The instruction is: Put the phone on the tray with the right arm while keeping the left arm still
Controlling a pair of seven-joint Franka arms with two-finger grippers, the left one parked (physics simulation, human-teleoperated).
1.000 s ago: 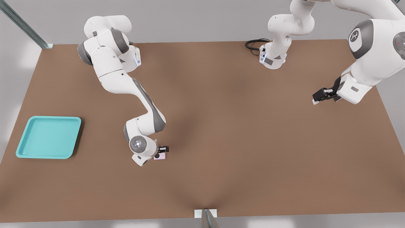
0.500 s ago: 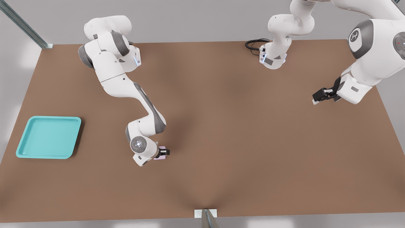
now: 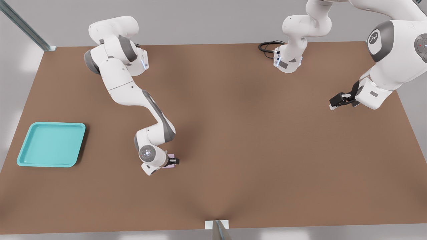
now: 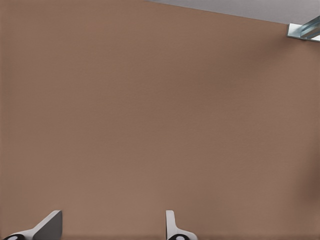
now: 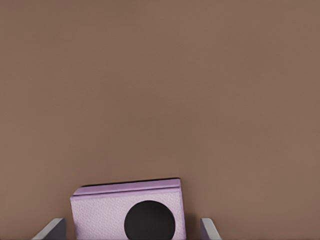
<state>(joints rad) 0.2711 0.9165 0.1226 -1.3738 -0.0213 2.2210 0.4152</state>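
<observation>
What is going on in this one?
The right arm's gripper is down at the brown table, its fingers on either side of the pink phone with gaps showing, so no grasp yet. The phone lies on the table. The turquoise tray sits apart, toward the front view's left, nothing in it.

A plain brown tabletop (image 3: 253,140) fills the scene, ringed by pale grey floor (image 3: 206,20). A metal rail (image 3: 25,26) slants at the far corner; soft light patches mark the edges.
</observation>
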